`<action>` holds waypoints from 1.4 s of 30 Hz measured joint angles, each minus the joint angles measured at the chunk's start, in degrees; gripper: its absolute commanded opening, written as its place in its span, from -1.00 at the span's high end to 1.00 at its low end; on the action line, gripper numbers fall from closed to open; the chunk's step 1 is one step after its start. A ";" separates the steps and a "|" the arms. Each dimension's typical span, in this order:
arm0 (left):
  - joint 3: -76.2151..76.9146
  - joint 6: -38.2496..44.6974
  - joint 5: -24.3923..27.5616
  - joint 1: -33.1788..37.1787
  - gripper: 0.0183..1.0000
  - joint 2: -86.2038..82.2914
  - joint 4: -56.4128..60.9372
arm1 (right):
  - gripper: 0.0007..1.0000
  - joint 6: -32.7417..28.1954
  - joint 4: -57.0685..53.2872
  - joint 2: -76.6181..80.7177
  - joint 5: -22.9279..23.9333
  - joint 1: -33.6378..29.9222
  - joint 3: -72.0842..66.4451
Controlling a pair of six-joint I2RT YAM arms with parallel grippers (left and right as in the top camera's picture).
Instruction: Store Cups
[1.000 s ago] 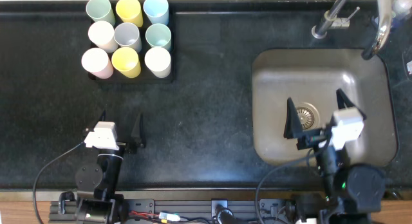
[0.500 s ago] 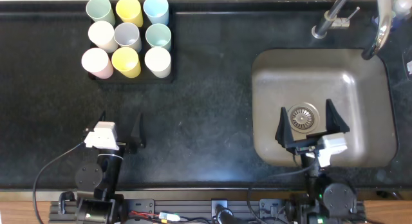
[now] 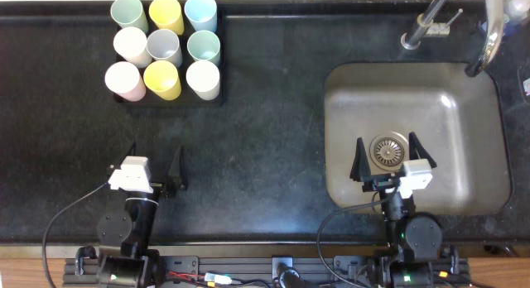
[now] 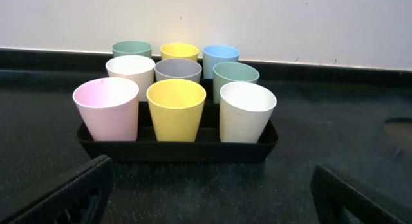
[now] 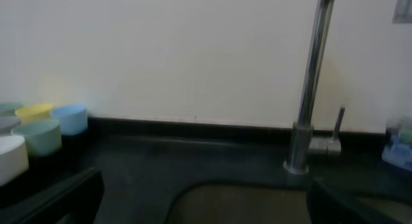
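Dark surface (image 3: 265, 139); sink (image 3: 464, 114) at right; black tray (image 4: 177, 150) far left holding nine cups (image 3: 163, 46) upright in three rows; my left hand (image 3: 156, 160) near left, fingers apart; my right hand (image 3: 387, 156) over the sink, fingers apart.

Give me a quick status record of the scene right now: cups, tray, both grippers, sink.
cups: nine, upright, three rows of three
tray: black, at the far left of the counter, holds all nine cups
left gripper: open, empty, on the near side of the tray, apart from it
right gripper: open, empty, over the sink
sink: no cups in it
faucet: behind the sink
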 measured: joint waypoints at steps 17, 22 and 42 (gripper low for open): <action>0.00 0.00 0.00 0.00 -1.00 0.00 0.00 | -1.00 0.02 -4.28 0.02 0.22 0.00 0.00; 0.00 0.00 -0.02 0.00 -1.00 0.00 0.00 | -1.00 0.02 -4.28 0.02 0.26 0.00 0.00; 0.00 0.00 0.00 0.00 -1.00 0.00 0.00 | -1.00 0.02 -4.26 0.02 0.37 0.00 0.00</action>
